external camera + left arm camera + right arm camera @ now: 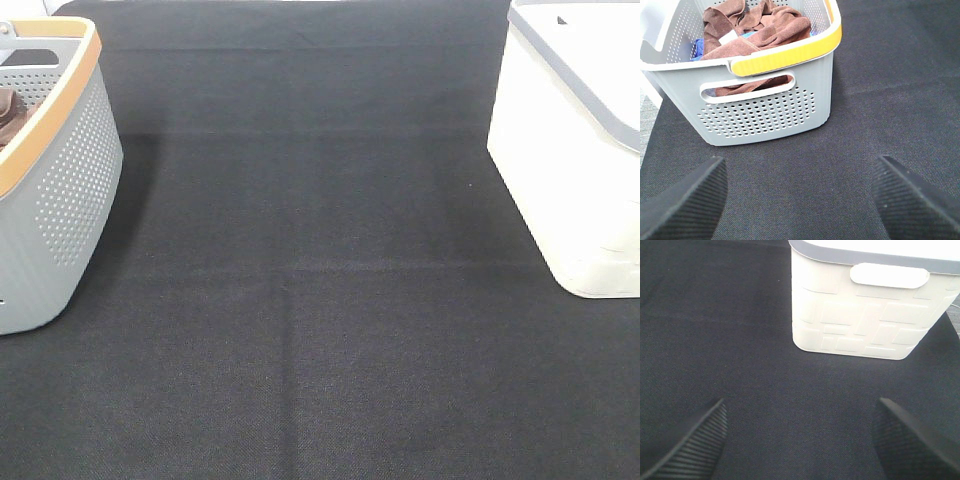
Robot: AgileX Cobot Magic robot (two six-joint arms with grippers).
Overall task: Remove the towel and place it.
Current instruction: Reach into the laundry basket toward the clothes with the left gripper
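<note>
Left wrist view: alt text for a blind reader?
A grey perforated basket with a yellow rim, standing on a black mat, holds a crumpled reddish-brown towel. The open left gripper hovers in front of it, holding nothing.

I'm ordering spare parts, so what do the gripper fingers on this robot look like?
Only the fingertips show. The left gripper and right gripper look alike: each has two black, wedge-shaped fingers covered in fine parallel ridges. No cables, markings or arm links are visible in any view.
</note>
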